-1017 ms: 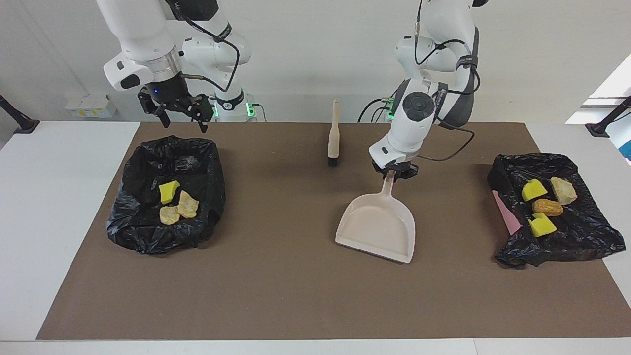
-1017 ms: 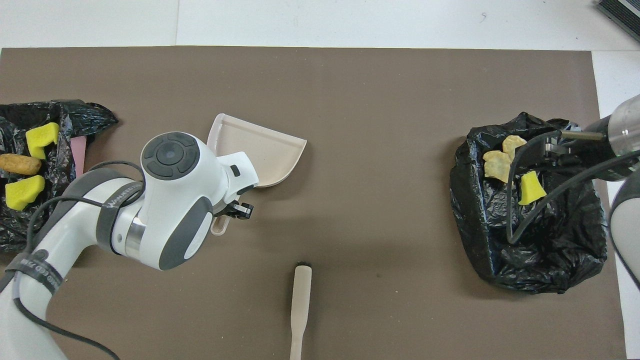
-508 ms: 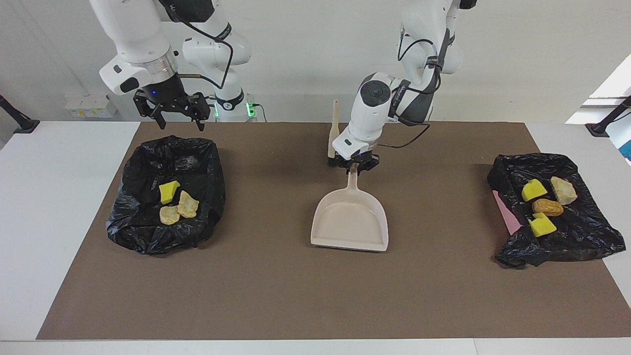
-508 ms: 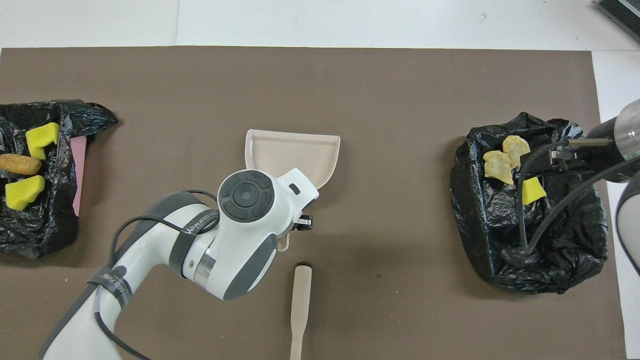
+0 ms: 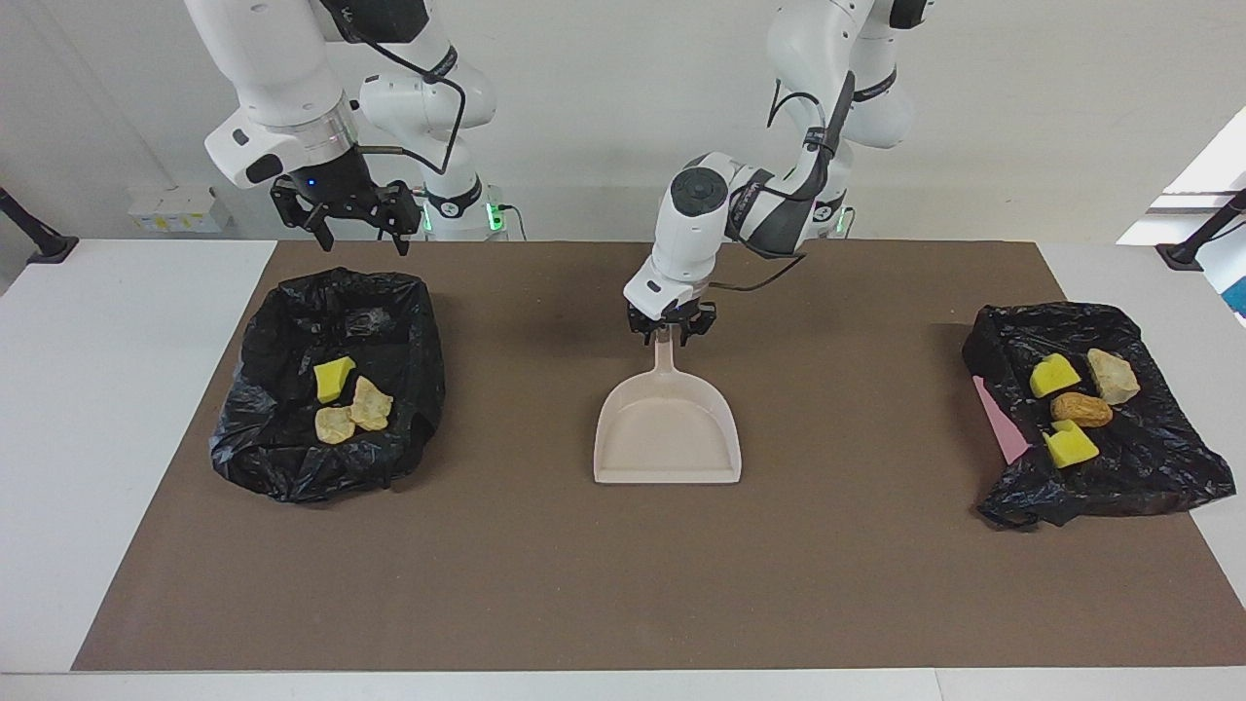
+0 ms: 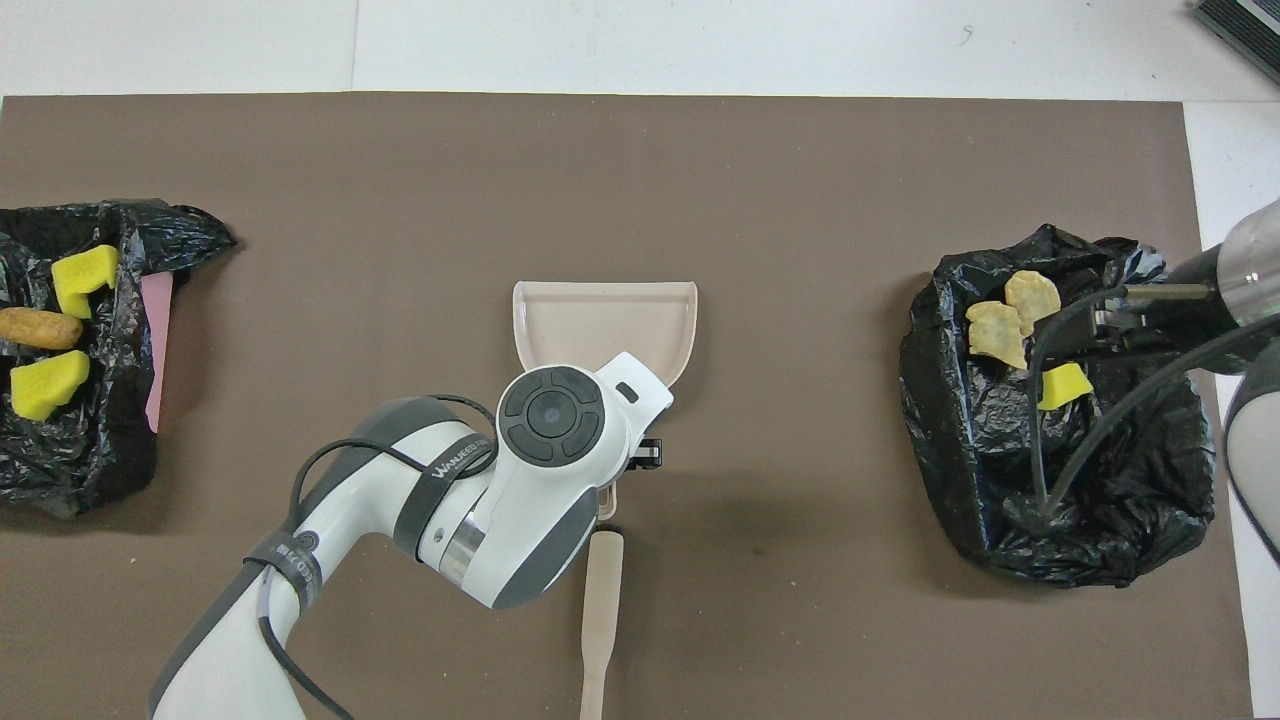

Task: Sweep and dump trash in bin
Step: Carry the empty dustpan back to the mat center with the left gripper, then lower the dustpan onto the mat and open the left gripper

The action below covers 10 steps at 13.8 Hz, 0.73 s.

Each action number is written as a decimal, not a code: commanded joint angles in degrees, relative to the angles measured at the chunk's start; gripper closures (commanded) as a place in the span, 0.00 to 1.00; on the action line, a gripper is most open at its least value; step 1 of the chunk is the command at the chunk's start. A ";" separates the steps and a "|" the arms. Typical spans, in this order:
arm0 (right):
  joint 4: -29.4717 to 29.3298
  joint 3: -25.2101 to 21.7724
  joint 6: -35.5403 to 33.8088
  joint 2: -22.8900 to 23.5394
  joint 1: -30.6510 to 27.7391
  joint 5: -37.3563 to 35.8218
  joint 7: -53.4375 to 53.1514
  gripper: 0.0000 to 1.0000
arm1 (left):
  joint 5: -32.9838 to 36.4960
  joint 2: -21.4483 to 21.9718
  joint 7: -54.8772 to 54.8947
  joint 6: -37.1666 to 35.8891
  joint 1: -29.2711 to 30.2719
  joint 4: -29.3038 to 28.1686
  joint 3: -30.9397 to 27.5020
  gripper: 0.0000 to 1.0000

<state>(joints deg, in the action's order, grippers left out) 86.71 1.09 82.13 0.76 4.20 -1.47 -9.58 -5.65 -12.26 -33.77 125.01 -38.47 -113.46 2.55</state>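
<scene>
Take the beige plastic dustpan (image 5: 668,428) as your landmark; it lies flat on the brown mat (image 5: 623,584) covering the tabletop, mid-table, its open mouth pointing away from the robots.

Nearest the robots, a beige-handled brush with black bristles (image 6: 598,620) lies on the mat, its bristle end just beside the tip of the dustpan's handle. There your left claw (image 5: 668,329) is letting go of that handle, fingers opening around it from above.

Your right claw (image 5: 355,220) hangs in the air over the robot-side rim of the crumpled black plastic bin bag (image 5: 292,458) that sits toward the right arm's end of the table from the dustpan. Its fingers are spread apart and hold nothing.

Inside that bag you see three pieces of the trash: a yellow sponge bit (image 5: 334,379) and two beige crumbly chunks (image 5: 371,403) touching each other.

Toward the left arm's end of the table from the dustpan, well apart from it, a second black plastic bag (image 5: 1149,467) lies spread over a pink flat piece (image 5: 1003,421). On it rest four more scraps: a yellow sponge wedge (image 5: 1054,375), a pale beige chunk (image 5: 1113,376), a brown lump (image 5: 1081,409) and a yellow-green sponge (image 5: 1070,444), clustered close together.
</scene>
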 commanded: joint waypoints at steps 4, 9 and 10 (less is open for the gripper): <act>1.45 -0.65 -0.57 -1.55 0.81 0.85 -1.49 0.00 | 0.46 1.80 0.55 -2.49 8.74 1.14 -1.06 0.00; 1.27 -0.57 -0.30 -1.37 0.55 0.85 -1.40 0.00 | 0.46 1.80 9.21 -2.58 17.36 3.68 -1.06 0.00; 1.27 -0.57 -0.21 -1.29 0.46 0.85 -1.40 0.00 | 0.46 1.88 12.82 -2.58 18.95 3.77 -1.06 0.00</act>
<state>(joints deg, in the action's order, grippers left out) 86.94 0.86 81.62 0.30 4.69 -1.38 -9.90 -5.58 -11.05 -26.01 124.02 -22.15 -110.65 0.96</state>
